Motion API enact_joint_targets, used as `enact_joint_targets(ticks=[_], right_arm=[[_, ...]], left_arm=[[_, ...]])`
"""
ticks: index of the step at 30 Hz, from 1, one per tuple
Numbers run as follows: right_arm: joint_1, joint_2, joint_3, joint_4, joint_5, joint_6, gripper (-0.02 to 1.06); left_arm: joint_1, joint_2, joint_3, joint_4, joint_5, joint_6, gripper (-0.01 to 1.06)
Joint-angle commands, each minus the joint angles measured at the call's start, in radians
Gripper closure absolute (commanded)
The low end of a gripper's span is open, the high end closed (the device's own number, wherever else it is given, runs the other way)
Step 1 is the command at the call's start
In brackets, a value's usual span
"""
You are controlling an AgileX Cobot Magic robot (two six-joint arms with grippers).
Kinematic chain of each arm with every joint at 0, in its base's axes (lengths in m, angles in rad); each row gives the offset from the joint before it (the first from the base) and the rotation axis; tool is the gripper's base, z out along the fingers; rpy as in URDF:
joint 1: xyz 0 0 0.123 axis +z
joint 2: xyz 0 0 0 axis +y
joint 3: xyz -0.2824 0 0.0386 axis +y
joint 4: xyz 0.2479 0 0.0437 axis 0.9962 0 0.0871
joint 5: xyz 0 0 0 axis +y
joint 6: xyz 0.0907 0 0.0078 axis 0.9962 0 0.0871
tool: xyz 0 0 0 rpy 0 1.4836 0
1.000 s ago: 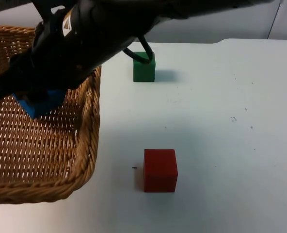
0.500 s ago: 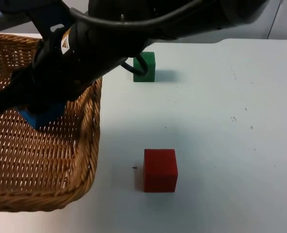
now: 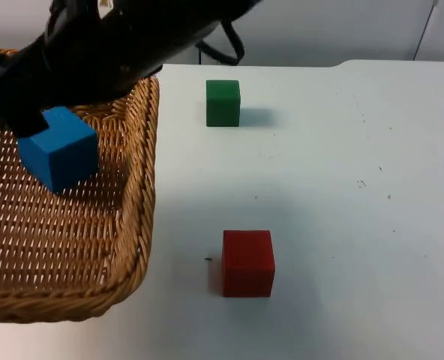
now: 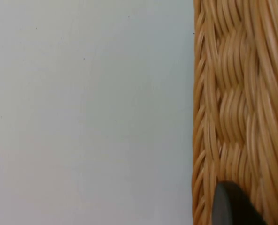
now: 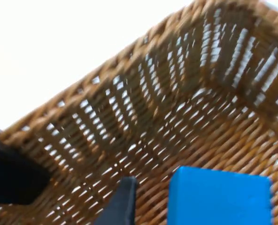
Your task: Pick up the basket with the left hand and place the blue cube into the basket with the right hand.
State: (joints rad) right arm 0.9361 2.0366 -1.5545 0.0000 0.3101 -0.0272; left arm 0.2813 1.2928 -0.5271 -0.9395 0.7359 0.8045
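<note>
The wicker basket (image 3: 136,225) fills the left side of the top view. My left gripper (image 4: 233,208) is shut on its woven rim (image 4: 233,93), with the white table beside it. The blue cube (image 3: 58,148) lies inside the basket on its woven floor. My right gripper (image 3: 12,112) hangs just above and behind the cube, at the end of the arm that reaches across from the right. In the right wrist view a black finger (image 5: 121,201) stands beside the blue cube (image 5: 219,197) with a gap between them, so the gripper is open.
A green cube (image 3: 223,103) stands on the table to the right of the basket's rim. A red cube (image 3: 247,262) sits nearer the front, right of the basket. The white table (image 3: 357,187) stretches on to the right.
The right arm has lifted and drawn back from the cube. The blue cube, before mostly hidden in the gripper, now lies uncovered in the basket. The basket shifted slightly.
</note>
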Motion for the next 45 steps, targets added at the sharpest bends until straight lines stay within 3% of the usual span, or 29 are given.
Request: enact_joint_targets(ticks=[1, 9, 15, 19, 26, 31, 39, 45], right_arm=[[0.005, -0.045, -0.006, -0.034, 0.029, -0.007, 0.12], [0.002, -0.133, -0.001, -0.074, 0.126, -0.009, 0.13], [0.002, -0.208, 0.081, -0.116, 0.11, -0.007, 0.13], [0.002, -0.346, 0.247, -0.127, 0.042, -0.007, 0.13], [0.002, -0.567, 0.434, -0.127, 0.027, -0.007, 0.13], [0.002, -0.753, 0.559, -0.127, 0.02, -0.002, 0.15], [0.002, -1.031, 0.711, -0.107, 0.055, 0.001, 0.15], [0.002, -1.243, 0.779, -0.101, 0.147, 0.001, 0.15]], left_arm=[[0.004, -0.005, -0.006, -0.036, 0.015, 0.001, 1.05], [0.004, -0.005, -0.006, -0.036, 0.015, 0.001, 1.05], [0.004, -0.005, -0.006, -0.036, 0.015, 0.001, 1.05], [0.004, -0.005, -0.006, -0.036, 0.009, 0.001, 1.05], [0.004, 0.001, -0.006, -0.041, -0.028, 0.003, 1.05], [0.004, 0.035, -0.01, -0.102, -0.032, 0.08, 1.05], [0.004, 0.157, -0.105, -0.102, -0.007, 0.082, 1.05], [0.004, 0.271, -0.151, -0.109, -0.041, 0.087, 1.05]])
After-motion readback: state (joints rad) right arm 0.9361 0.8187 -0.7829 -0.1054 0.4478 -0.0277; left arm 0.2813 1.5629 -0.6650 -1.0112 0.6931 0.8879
